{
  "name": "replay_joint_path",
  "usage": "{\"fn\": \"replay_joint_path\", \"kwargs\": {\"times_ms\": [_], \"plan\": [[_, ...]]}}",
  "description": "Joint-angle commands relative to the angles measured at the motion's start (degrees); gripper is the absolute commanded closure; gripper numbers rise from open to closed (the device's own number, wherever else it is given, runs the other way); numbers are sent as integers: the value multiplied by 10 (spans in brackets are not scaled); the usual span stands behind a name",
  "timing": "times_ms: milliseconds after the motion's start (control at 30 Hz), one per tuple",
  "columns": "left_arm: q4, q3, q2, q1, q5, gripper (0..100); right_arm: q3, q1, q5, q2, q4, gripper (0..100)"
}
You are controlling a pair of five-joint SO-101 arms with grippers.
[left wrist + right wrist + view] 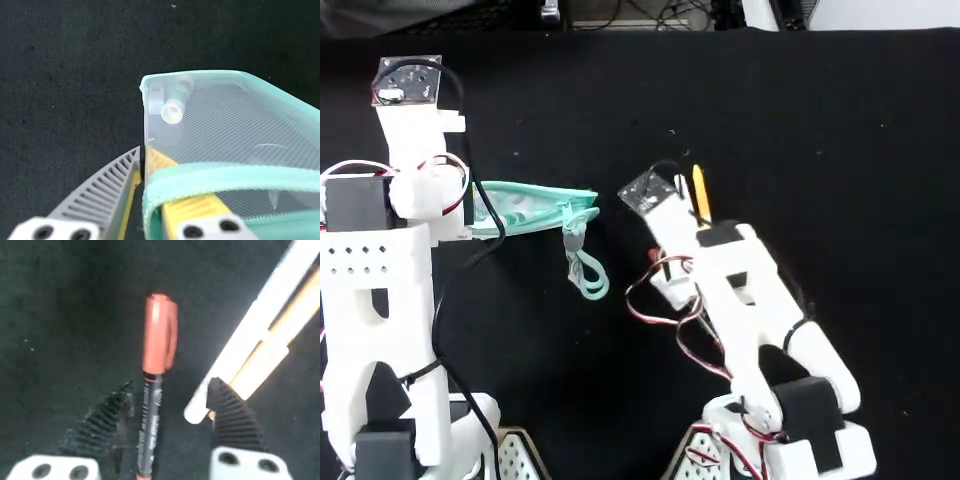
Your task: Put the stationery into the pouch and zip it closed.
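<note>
**High view.** The left pincer (pixel 472 212) is gripping one end of the pouch (pixel 532 210). The pouch is hanging above the black desk (pixel 840 130), its looped strap (pixel 586 275) trailing toward the right arm (pixel 740 290). A yellow pen (pixel 700 194) is lying just beside that arm's wrist.

**Left wrist view.** The pincer is clenching the pouch wall, with a grey ribbed finger (pixel 107 192) outside and a yellow one against the clear, finely ridged plastic. A woven mint band is edging the pouch. A white tube-shaped item (pixel 172 110) is already sitting inside.

**Right wrist view.** The right pincer (pixel 170 390) is standing released, its jaws straddling a slim marker (pixel 150 425) with a glossy red cap. A white pen (pixel 257 315) and the yellow pen are lying touching each other, just beside one jaw. For a clean pick, the jaws should be closing square across the round barrel near its middle. That way the marker is neither rolling nor tipping, and the neighbouring pens are being left alone.
</note>
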Motion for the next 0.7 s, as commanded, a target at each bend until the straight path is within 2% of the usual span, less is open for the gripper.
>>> {"fn": "replay_joint_path", "kwargs": {"times_ms": [0, 167, 367, 467, 567, 667], "plan": [[-6, 4, 1, 6, 0, 968, -29, -39, 2, -2, -7, 776], [-6, 4, 1, 6, 0, 968, -86, -73, -24, 73, -38, 805], [-6, 4, 1, 6, 0, 968, -158, -46, -25, 196, -29, 836], [-6, 4, 1, 6, 0, 968, -183, -41, -25, 208, -5, 876], [-6, 4, 1, 6, 0, 968, -182, -40, -25, 207, -5, 993], [-6, 4, 1, 5, 0, 968, -170, -40, -25, 192, -5, 987]]}}
